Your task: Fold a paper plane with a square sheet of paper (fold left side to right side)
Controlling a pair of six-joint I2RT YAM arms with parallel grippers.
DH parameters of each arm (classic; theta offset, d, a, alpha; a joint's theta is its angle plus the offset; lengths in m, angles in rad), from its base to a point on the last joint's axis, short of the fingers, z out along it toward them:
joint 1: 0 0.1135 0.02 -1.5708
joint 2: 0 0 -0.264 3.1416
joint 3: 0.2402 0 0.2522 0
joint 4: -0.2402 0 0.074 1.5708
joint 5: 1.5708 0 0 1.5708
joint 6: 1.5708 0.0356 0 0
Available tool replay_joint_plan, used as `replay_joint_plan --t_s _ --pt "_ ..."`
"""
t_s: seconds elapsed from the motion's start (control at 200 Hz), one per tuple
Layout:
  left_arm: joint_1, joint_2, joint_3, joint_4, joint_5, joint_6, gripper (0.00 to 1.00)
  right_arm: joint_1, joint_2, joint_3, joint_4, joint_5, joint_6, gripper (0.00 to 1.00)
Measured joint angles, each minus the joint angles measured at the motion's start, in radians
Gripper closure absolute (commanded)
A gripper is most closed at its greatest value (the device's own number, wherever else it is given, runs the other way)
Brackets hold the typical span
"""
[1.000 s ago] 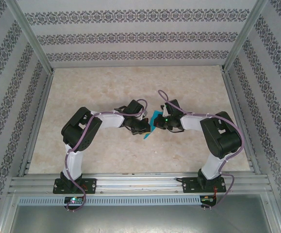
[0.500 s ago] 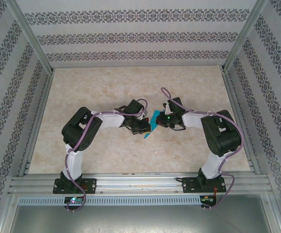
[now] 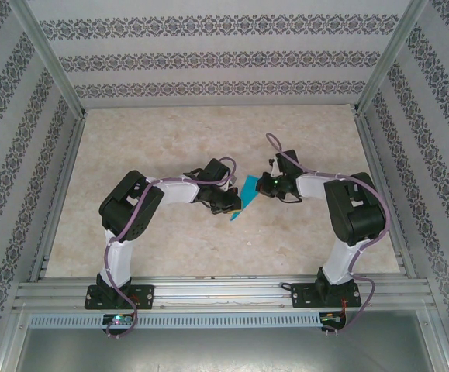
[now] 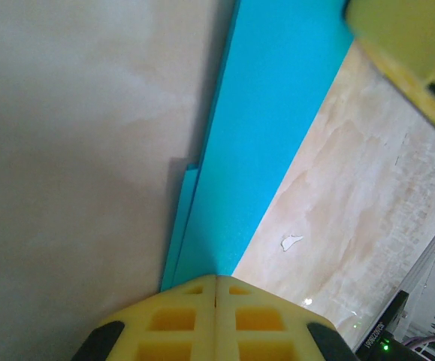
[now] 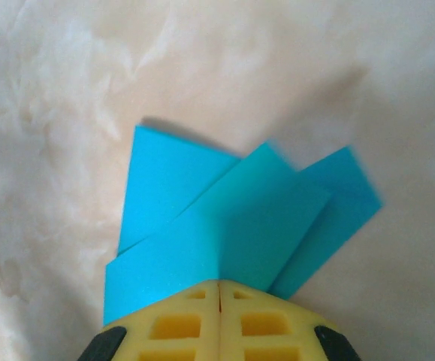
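I judge we are late in the folding. The paper is already a narrow, layered blue strip, sitting just below the middle of the overhead frame on the table, between the two arms.

The left gripper is fully closed at the bottom of its own view. The strip runs out of the seam between its fingers toward the top edge, so I take it to be pinching one end.

The right gripper is closed as well, with several blue layers fanning up and outward from its tips. That looks like a slide toward the other end, pressing the centre crease.

From overhead, the left gripper is at the lower left of the paper and the right gripper at its upper right.

Next I would want one side to keep the paper anchored while the other finishes pressing the crease flat. The risk is that the layers slip and splay apart.
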Motion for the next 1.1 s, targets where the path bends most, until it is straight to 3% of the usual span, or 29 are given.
replay_joint_plan --t_s 0.789,1.099 --pt "0.0 0.003 0.003 0.0 0.0 0.0 1.0 -0.083 0.076 0.102 -0.06 -0.068 -0.011 1.0" --pt "0.0 0.003 0.004 0.0 0.0 0.0 1.0 -0.166 0.109 0.157 -0.055 -0.047 0.019 1.0"
